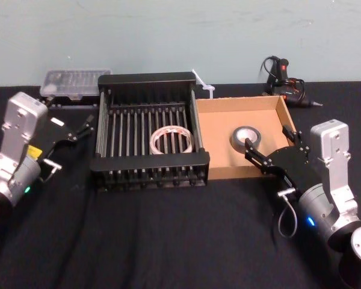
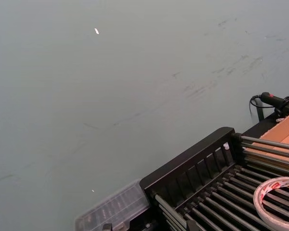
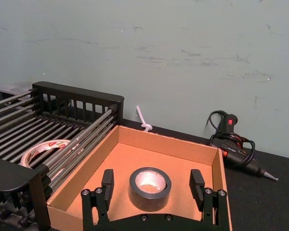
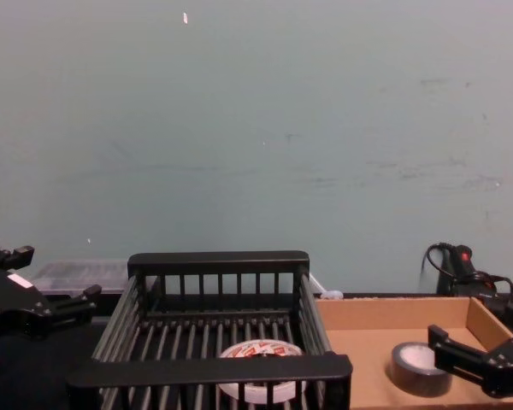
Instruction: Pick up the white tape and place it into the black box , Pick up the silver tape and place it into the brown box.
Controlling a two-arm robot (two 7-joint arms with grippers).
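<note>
The white tape (image 1: 171, 141) lies flat on the barred floor of the black box (image 1: 149, 80), toward the side that adjoins the brown box (image 1: 219, 161). The silver tape (image 1: 246, 139) lies flat in the brown box, roughly in the middle of its floor, touching no wall. Both tapes already rest where the task wants them.

The right pincer (image 1: 268, 148) hangs over the brown box's near wall, fingers spread wide and holding nothing — in the right wrist view its two pads (image 3: 107, 181) stand either side of the silver tape and clear of it. The left pincer (image 1: 65, 149) is out past the black box's far side from the brown box, above the worktop (image 1: 168, 241); its fingers look parted and empty, though how far apart is hard to judge.

From here the main hazard, as I judge it, is the right pincer's retreat: its fingers bracket the roll and sit low near the cardboard wall, so a pull-back that drifts sideways could catch the silver tape and drag it, or hook the wall and shift the light tray against the black box. A straight lift first would avoid that. The left pincer stands near the clear plastic case (image 1: 74, 83) behind it — a careless swing could knock it.
</note>
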